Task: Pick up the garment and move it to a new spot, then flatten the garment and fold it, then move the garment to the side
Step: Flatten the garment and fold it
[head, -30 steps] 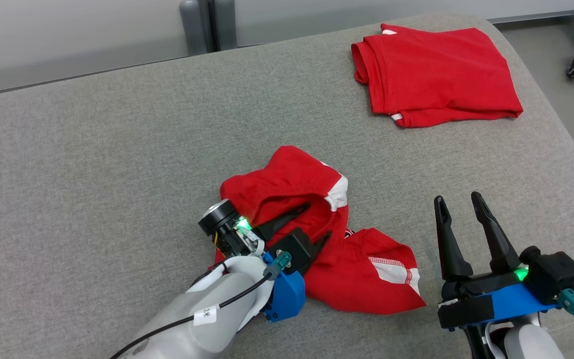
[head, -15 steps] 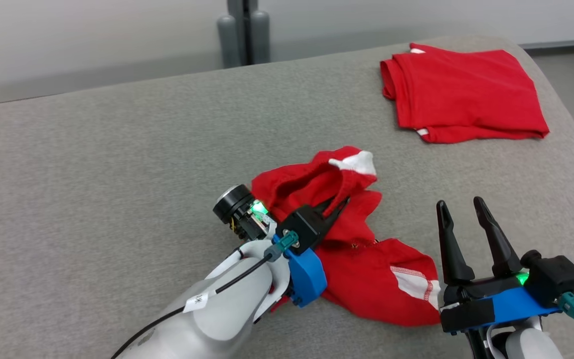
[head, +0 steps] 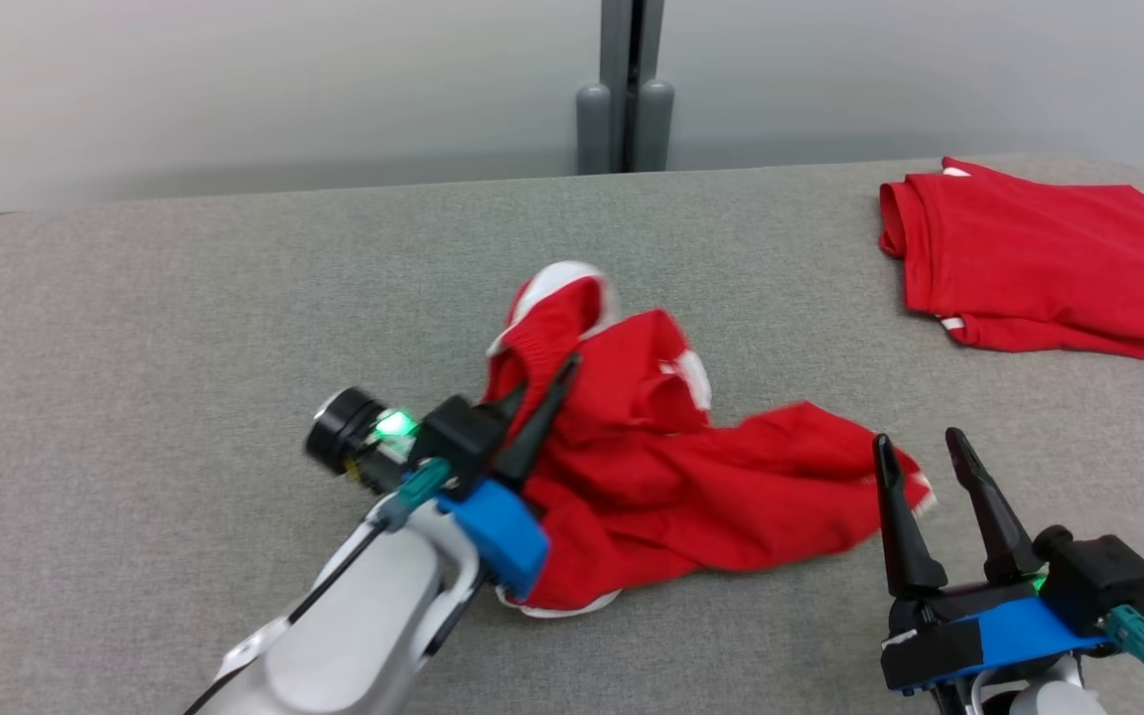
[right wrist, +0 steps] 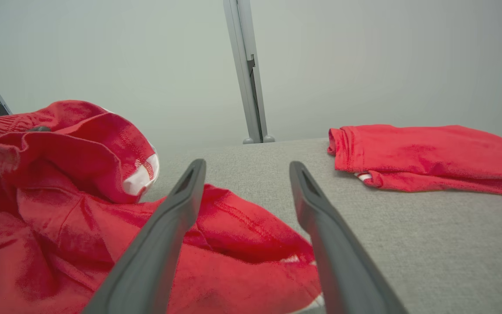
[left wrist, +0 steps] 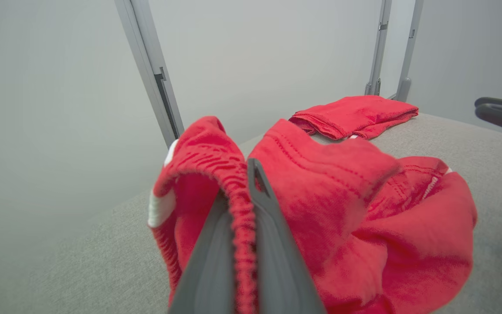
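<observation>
The garment (head: 651,467) is a crumpled red piece with white trim, lying mid-surface. My left gripper (head: 545,379) is shut on its elastic waistband and holds that edge raised off the surface. In the left wrist view the ribbed red band is pinched between the two fingers of the left gripper (left wrist: 239,187), and the garment (left wrist: 334,200) bunches to the right. My right gripper (head: 918,442) stands open at the lower right, with the garment's right corner just past its fingertips. In the right wrist view the right gripper (right wrist: 246,165) holds nothing, and the garment (right wrist: 81,209) lies to its left.
A second red garment (head: 1039,263) lies folded at the far right of the grey padded surface (head: 185,298); it is also in view as the folded garment (right wrist: 425,152). A grey post (head: 627,89) stands behind the far edge. The surface curves down at its right end.
My left gripper has shut on the waistband and raised it up and away, stretching the garment out. The head camera has turned, shifting the whole picture. The right gripper stays open.
</observation>
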`<state>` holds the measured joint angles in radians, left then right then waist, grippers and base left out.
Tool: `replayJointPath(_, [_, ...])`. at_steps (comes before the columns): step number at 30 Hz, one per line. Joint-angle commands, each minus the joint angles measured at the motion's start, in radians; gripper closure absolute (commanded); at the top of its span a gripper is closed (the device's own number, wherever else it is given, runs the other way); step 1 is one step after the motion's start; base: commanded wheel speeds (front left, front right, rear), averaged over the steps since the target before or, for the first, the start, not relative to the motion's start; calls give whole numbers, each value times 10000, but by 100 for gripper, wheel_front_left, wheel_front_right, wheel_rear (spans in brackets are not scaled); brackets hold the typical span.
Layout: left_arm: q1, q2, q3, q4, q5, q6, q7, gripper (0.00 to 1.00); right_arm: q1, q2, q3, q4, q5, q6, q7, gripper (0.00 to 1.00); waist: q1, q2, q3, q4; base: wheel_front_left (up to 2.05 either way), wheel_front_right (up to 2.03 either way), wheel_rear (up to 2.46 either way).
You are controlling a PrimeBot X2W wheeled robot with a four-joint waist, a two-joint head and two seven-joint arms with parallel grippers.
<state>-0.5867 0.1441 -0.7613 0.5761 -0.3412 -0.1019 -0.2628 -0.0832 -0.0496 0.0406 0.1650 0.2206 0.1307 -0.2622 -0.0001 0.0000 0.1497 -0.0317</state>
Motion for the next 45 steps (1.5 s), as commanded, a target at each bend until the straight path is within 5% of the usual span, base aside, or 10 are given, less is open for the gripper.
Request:
replayJointPath(1, [322, 162, 243, -158, 69, 61, -25, 100, 112, -19, 1, 44, -71, 3, -34, 0, 1, 0, -23, 82, 0, 0, 0])
replayJointPath(10, [1750, 1059, 1976, -350, 19, 303, -25, 100, 116, -18, 115, 289, -56, 3, -34, 0, 1, 0, -58, 142, 0, 0, 0])
replayJointPath(20, [1415, 930, 3627, 651, 402, 238, -25, 100, -66, -18, 201, 703, -134, 1, -34, 0, 1, 0, 75, -154, 0, 0, 0])
replayJointPath(22, [1340, 891, 3827, 901, 566, 177, -25, 27, -88, -16, 228, 743, -130, 1, -34, 0, 1, 0, 87, -202, 0, 0, 0])
replayJointPath(23, [1286, 873, 3919, 915, 634, 169, -25, 0, -83, -18, 224, 757, -124, 3, -34, 0, 1, 0, 90, -213, 0, 0, 0])
replayJointPath(45, [4108, 173, 5437, -1625, 1425, -285, -25, 0, 241, -19, -94, 826, 78, 3, -34, 0, 1, 0, -167, 768, 0, 0, 0])
